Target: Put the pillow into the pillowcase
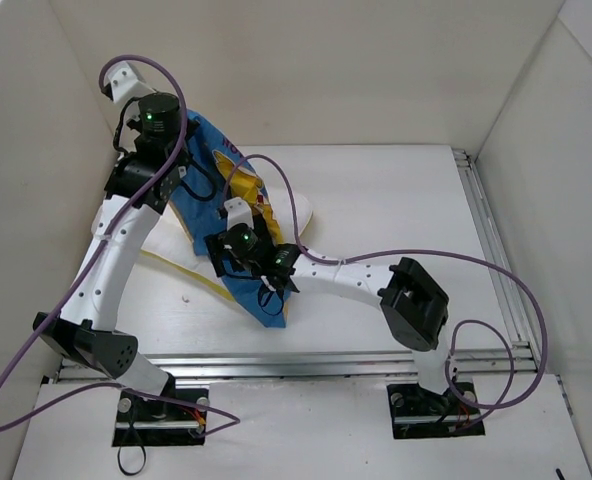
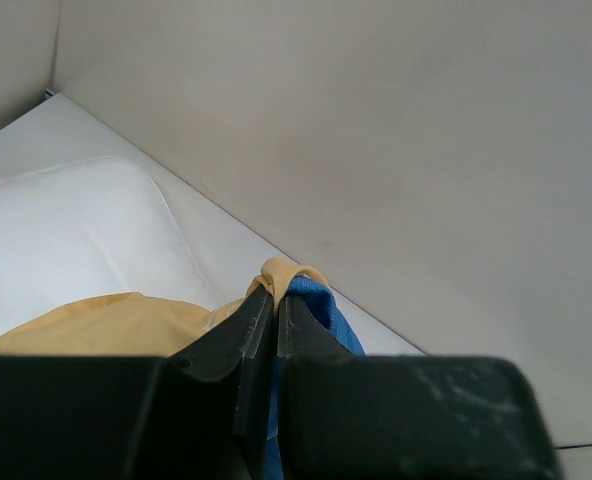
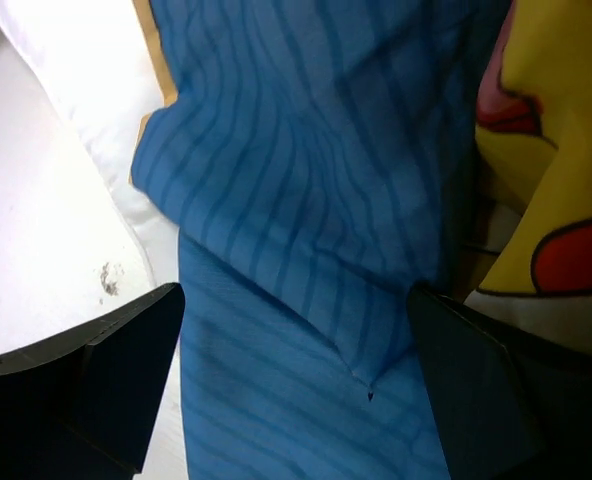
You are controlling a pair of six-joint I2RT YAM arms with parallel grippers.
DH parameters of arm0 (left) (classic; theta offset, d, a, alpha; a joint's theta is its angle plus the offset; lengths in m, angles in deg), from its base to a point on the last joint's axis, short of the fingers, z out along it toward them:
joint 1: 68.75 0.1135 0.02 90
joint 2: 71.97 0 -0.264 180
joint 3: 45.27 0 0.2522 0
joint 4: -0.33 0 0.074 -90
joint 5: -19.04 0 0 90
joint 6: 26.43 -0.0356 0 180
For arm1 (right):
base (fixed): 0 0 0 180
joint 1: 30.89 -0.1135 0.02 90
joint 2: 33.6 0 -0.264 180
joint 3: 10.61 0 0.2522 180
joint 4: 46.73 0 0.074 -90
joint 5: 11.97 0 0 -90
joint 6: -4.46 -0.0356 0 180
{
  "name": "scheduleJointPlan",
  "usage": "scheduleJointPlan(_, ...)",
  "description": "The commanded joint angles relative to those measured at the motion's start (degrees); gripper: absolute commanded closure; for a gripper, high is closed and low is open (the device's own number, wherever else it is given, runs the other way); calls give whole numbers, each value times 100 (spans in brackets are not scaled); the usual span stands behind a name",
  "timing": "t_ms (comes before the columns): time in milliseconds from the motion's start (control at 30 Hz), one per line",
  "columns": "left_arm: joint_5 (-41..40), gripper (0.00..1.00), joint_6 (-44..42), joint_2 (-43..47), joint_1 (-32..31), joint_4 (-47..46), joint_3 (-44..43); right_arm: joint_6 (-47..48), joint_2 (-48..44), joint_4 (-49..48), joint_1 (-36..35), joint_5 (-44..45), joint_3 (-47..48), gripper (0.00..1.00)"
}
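Standing here, I see the left gripper [image 2: 271, 300] clamped tight on a bunched fold of the thin fabric pillowcase [image 3: 276, 180], blue with a yellow cartoon on one face and plain yellow-orange on the other. It holds that fold at the pillowcase's top edge, so the cloth hangs in a slack drape. The right gripper [image 3: 296, 295] sits at the pillowcase's lower part with its jaws spread wide. Blue cloth lies between them, but nothing is gripped. The large soft white quilted pillow [image 2: 76, 230] lies flat beneath and behind the pillowcase, mostly covered by it.

My worry is that the right jaws, closing where they are, would catch both layers together and pin the mouth shut rather than open it. The left pinch is on a small fold of slippery cloth, so a hard tug from below could pull it free and drop the lot.

I cannot find the pillowcase's opening in any view. Nor can I tell whether any corner of the pillow is already inside. In the overhead view the right arm and its purple cable [image 1: 306, 235] cross the pillowcase's middle and hide it.
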Motion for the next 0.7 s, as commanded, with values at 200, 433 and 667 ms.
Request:
scheduleJointPlan(200, 226, 100, -62, 181, 118, -533, -52, 301, 715, -106, 126, 857, 698, 57)
scheduleJointPlan(433, 340, 100, -211, 242, 224, -647, 19, 494, 110, -106, 285, 867, 383, 100)
scheduleJointPlan(667, 474, 100, -1686, -231, 224, -473, -892, 881, -1356, -273, 320, -370, -171, 100)
